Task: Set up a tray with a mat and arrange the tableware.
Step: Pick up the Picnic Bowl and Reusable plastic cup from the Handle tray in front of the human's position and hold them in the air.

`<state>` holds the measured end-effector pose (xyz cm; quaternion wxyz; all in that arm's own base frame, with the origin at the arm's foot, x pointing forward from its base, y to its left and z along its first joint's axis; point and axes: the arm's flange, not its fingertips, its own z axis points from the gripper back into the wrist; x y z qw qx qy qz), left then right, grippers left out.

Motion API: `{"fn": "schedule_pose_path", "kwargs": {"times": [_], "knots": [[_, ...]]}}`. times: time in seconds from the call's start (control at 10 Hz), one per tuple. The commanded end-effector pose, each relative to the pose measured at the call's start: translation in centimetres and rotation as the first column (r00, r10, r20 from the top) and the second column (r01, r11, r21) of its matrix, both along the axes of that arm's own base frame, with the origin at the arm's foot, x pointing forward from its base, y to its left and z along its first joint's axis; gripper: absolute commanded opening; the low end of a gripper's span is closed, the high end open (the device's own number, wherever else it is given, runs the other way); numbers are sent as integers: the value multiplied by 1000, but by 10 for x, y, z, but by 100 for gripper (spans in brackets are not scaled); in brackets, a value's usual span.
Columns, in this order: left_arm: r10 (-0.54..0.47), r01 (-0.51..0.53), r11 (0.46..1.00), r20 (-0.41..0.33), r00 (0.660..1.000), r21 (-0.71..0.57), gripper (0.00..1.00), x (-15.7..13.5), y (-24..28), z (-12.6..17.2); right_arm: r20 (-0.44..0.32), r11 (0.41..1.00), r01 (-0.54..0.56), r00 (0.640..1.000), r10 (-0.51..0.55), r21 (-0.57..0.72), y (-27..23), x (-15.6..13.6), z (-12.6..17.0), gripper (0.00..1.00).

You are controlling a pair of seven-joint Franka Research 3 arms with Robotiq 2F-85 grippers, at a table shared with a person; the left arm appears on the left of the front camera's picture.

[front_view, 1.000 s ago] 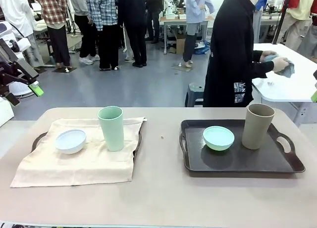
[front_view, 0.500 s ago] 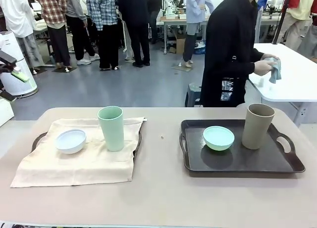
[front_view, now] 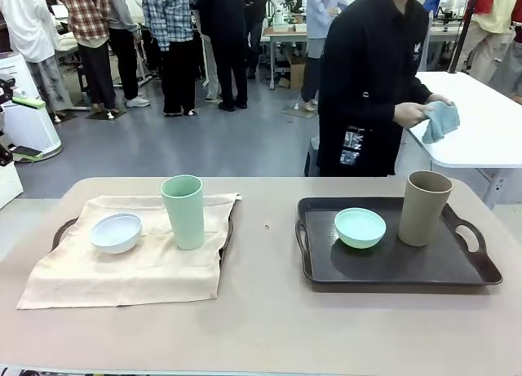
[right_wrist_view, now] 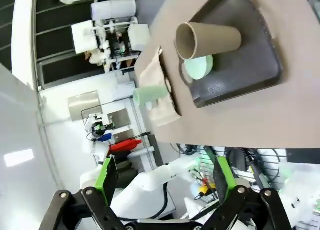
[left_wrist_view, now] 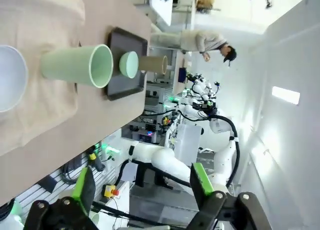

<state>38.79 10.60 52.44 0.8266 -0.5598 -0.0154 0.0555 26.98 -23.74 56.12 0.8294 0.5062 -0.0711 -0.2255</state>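
Nothing of the tableware has shifted in the last second. What has moved is my left gripper [left_wrist_view: 142,177], now drawn back toward the left edge of the front view, and the person [front_view: 367,82] beyond the table's far edge, who has turned away from the white side table [front_view: 489,139] holding a blue cloth [front_view: 440,119].

I see the white bowl [front_view: 116,232] and the pale green cup [front_view: 183,211] upright on the beige mat [front_view: 122,270], which drapes over the tray [front_view: 64,229] at the left end of the table [front_view: 269,327]. The bowl sits near the mat's left edge, with the cup to its right, not touching it.

At the right end, the mint green bowl [front_view: 360,227] and the tan-brown cup [front_view: 424,208] stand on the bare dark tray [front_view: 391,266], with the cup just right of its middle.

My left gripper and right gripper [right_wrist_view: 164,167] hang in the air with jaws spread wide, holding and touching nothing.
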Motion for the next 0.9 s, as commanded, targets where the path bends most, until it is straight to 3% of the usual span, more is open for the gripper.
{"fn": "schedule_pose_path", "kwargs": {"times": [0.0,0.1,0.2,0.4,0.5,0.6,0.8], "knots": [[8,-8,1000,-3,1000,-23,100,-1,2,-3,13,999,-19,1000,19,38,4,5,-4,100],[107,-114,986,-62,992,-120,100,6,22,1,15,981,-101,995,100,166,2,8,0,100],[131,-146,964,-83,988,-221,100,4,44,-3,20,948,-166,986,167,270,-1,6,-12,100],[78,-108,931,-99,992,-350,100,2,73,-8,-12,910,-166,983,184,379,-5,5,-30,100],[33,-60,950,-92,995,-307,100,1,72,-6,-66,920,-107,988,142,376,-5,7,-36,100],[109,-130,955,-91,990,-266,100,-5,61,-13,5,935,-156,987,163,318,10,2,-24,100],[109,-130,955,-91,990,-266,100,-5,61,-13,5,935,-156,987,163,318,10,2,-24,100]]}}
